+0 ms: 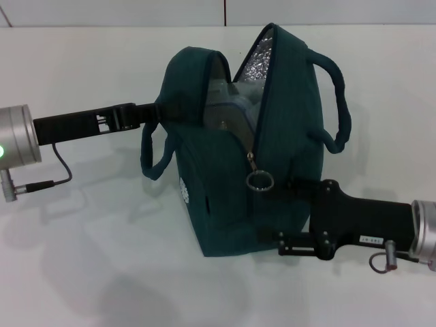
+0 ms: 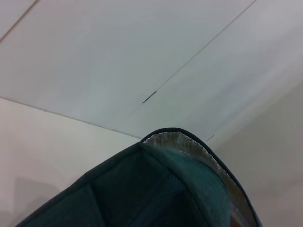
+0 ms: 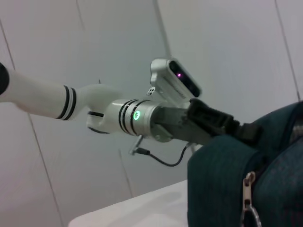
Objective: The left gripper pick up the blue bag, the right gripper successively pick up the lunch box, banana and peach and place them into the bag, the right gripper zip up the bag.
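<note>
The blue bag stands mid-table in the head view, its top gaping open and showing silver lining. My left gripper is shut on the bag's left rim and holds it up. Inside the opening a pale lunch box shows. Banana and peach are hidden or out of view. My right gripper is open against the bag's right front side, its upper finger right by the ring-shaped zipper pull. The right wrist view shows the bag, the zipper pull and the left gripper on the rim. The left wrist view shows the bag's rim.
Two carry handles hang from the bag, one on its left and one on its right. The white table surrounds the bag. A wall with a thin dark seam lies behind.
</note>
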Controlling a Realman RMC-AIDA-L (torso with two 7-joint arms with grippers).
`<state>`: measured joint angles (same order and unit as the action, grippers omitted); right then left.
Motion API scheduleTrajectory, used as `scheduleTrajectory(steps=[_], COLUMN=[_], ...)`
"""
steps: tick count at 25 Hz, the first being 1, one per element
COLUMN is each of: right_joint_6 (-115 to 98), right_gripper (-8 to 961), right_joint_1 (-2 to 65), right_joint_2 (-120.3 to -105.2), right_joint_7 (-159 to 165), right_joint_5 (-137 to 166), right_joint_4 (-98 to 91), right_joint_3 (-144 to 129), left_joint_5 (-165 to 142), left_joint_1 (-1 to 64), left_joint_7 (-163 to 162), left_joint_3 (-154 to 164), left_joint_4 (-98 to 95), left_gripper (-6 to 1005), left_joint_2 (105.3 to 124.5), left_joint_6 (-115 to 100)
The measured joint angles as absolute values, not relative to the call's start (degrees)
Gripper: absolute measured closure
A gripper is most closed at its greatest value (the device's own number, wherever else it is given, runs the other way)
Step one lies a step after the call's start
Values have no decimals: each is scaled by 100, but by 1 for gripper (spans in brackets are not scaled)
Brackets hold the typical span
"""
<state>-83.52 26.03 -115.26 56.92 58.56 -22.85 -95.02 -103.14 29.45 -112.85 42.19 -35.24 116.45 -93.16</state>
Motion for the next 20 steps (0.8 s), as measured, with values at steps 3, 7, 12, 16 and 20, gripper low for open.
scheduleTrajectory(steps=[3,7,12,16,20], right_joint_6=[-8354,-8300,-8339,-8392,-8276], right_gripper=[197,198,199,200,201], right_joint_1=[2637,2649,2642,2658,2646], right_joint_2=[-11565,-11591,-11602,-11603,-11608], right_joint_7=[5499,5333,4958,4948,4954], right_joint_5=[5817,5671,5322,5284,5244], right_joint_4=[-2329,-2412,-2412,-2399,-2374], right_joint_3=[-9474,-9474,-9524,-9681,-9686], left_joint_5=[-10311,-10309,-10309,-10309,-10309], left_joint_1=[2943,2929,2910,2909,2909], left_joint_7=[-11281,-11268,-11250,-11245,-11243], left_joint_3=[4218,4219,4218,4219,4219], left_joint_4=[-3524,-3524,-3524,-3524,-3525], left_gripper=[951,952,952,952,952], left_joint_2=[11650,11661,11663,11663,11664], left_joint_6=[-9316,-9316,-9316,-9316,-9316])
